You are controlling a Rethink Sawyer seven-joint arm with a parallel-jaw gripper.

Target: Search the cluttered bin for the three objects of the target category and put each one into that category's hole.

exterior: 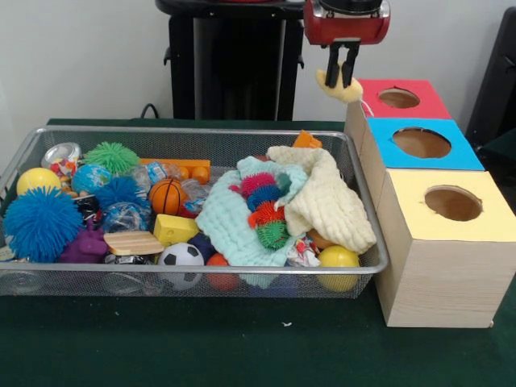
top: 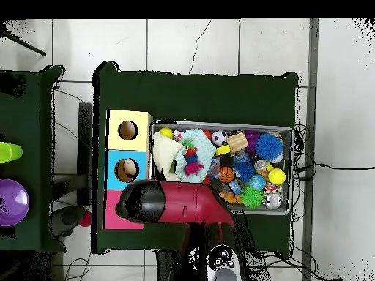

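Observation:
My gripper (exterior: 343,81) hangs at the top of the front view, shut on a small pale yellow soft object (exterior: 348,91). It holds the object in the air just left of the red-topped box and its round hole (exterior: 399,98). The wire mesh bin (exterior: 201,130) lies to the left. In it a green puffer ball (exterior: 113,157) sits at the back left, and a big blue puffer ball (exterior: 40,223) sits at the front left. In the overhead view my arm (top: 176,203) covers the hole, and the green puffer ball (top: 253,196) and the bin (top: 220,124) show.
A blue-topped box (exterior: 422,143) and a yellow-topped box (exterior: 453,203) stand in a row in front of the red one. The bin also holds cloths (exterior: 322,201), a football (exterior: 181,255), a basketball (exterior: 167,196), yellow balls (exterior: 339,258) and several small spiky balls (exterior: 266,214).

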